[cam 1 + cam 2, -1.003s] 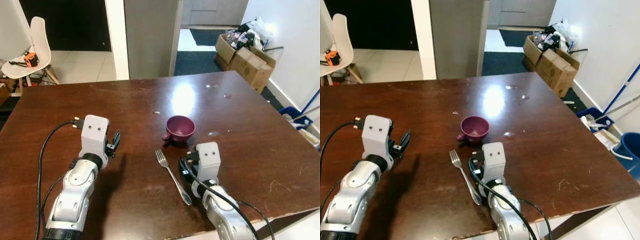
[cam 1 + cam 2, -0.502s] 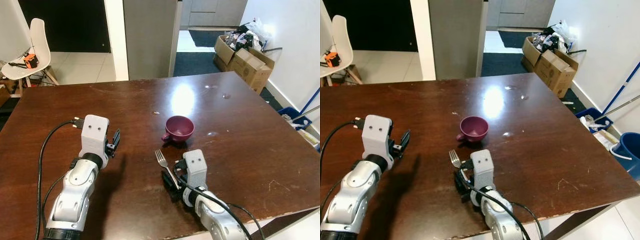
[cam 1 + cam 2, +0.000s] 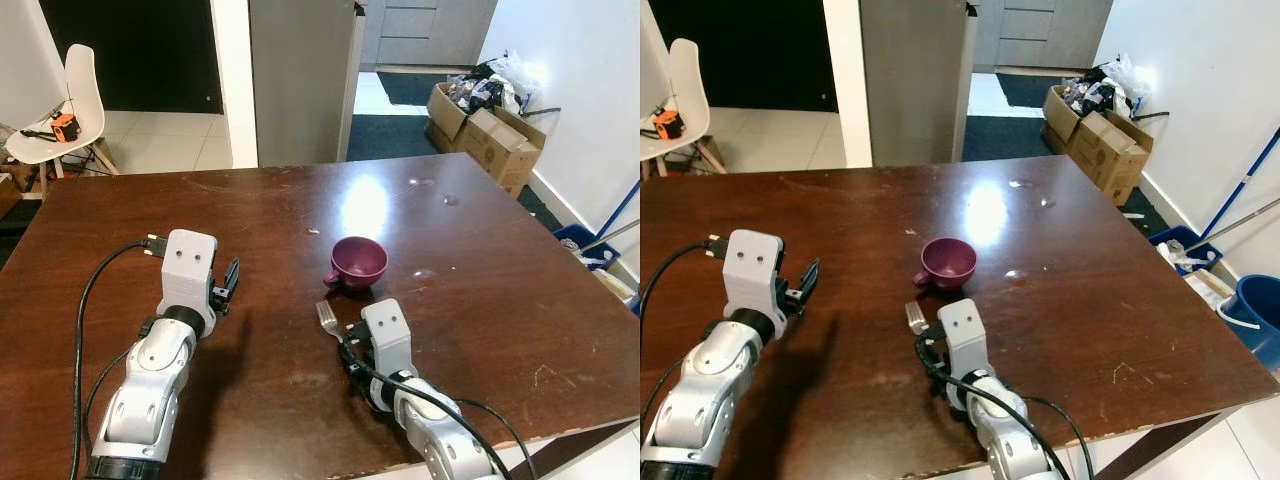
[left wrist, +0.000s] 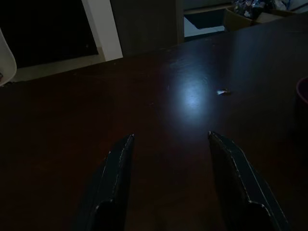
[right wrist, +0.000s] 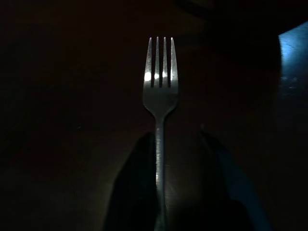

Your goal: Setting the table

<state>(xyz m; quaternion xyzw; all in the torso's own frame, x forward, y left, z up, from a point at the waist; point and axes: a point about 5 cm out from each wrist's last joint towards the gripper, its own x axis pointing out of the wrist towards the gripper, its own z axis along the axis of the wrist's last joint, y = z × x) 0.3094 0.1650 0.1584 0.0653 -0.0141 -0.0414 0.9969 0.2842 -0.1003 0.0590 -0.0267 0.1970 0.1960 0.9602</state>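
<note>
purple cup (image 3: 359,260), silver fork (image 5: 160,86), dark brown table (image 3: 480,250)

A silver fork (image 3: 327,317) with four tines lies on the dark brown desk (image 3: 480,250), its tines pointing toward the far edge and its handle running back between the two black fingers (image 5: 139,192) of the right gripper (image 3: 352,350). Just beyond the tines, a small purple cup (image 3: 358,262) stands upright on the desk, empty, with its handle turned to the left.
</note>
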